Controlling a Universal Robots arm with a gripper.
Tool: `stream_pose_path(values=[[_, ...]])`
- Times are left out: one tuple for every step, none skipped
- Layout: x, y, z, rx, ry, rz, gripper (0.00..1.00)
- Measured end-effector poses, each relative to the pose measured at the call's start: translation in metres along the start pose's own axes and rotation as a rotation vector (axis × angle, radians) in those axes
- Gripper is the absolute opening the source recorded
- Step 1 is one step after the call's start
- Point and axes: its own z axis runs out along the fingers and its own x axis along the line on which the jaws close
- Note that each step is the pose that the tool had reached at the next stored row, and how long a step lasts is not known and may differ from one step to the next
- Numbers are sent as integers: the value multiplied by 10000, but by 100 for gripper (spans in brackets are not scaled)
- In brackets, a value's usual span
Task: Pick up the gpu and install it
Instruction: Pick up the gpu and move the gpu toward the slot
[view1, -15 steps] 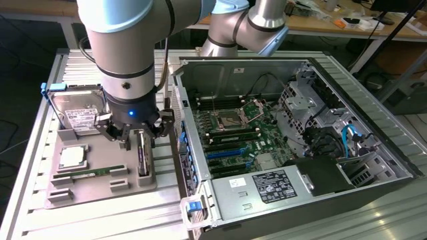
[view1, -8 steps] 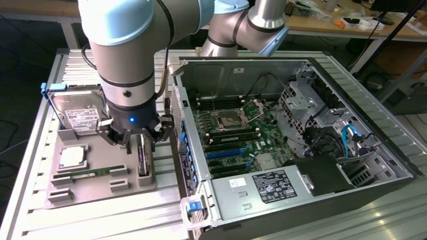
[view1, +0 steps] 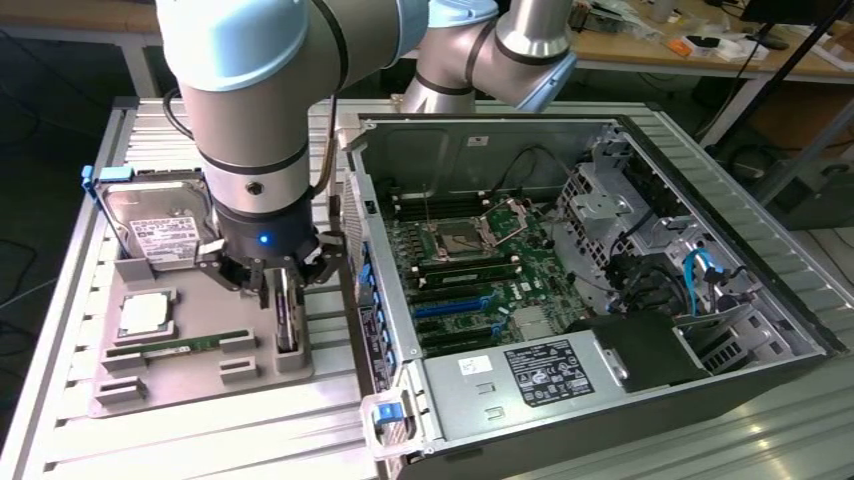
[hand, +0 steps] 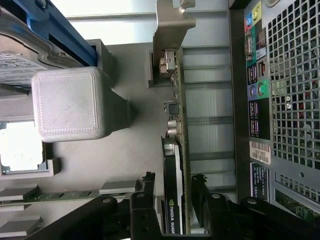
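- Your gpu (hand: 176, 150), a thin dark card with a black face and a silvery metal end bracket, stands on its long edge in a slot of the grey plastic fixture tray (view1: 200, 385) on the slatted metal table (view1: 240, 430).
- That slot runs along the tray edge nearest the open grey computer case (view1: 467, 150). In the wrist view, a strip of table slats lies between the card and the case's perforated rear panel (hand: 295, 100).
- On the card's other face you have bare tray floor, open as far as a square grey block (hand: 67, 102) rising from the tray.
- The silver hard drive in its blue frame (view1: 154, 225) sits toward the exterior view's left, well apart from the card.
- The grey and silver arm (view1: 254, 100) stands upright over the tray, with its wrist vertical and the end effector (view1: 284, 285) pointing straight down onto the part of the card away from the bracket.
- The end effector is parted. Its black fingers (hand: 147, 200) straddle the card, one by each face, with a slim gap showing on either side, so it grips nothing.
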Motion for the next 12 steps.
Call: stream_pose_path(values=[[0, 0, 0, 0, 0, 0, 40], [0, 0, -1, 1, 2, 0, 34], [0, 0, 0, 0, 1, -1, 28], [0, 0, 0, 0, 0, 0, 28], [0, 0, 0, 0, 0, 0, 27], [0, 0, 0, 0, 0, 0, 27], [0, 0, 0, -1, 0, 0, 27], [0, 0, 0, 0, 0, 0, 27], [0, 0, 0, 0, 0, 0, 27], [0, 0, 0, 0, 0, 0, 27], [0, 0, 0, -1, 0, 0, 27], [0, 0, 0, 0, 0, 0, 27]])
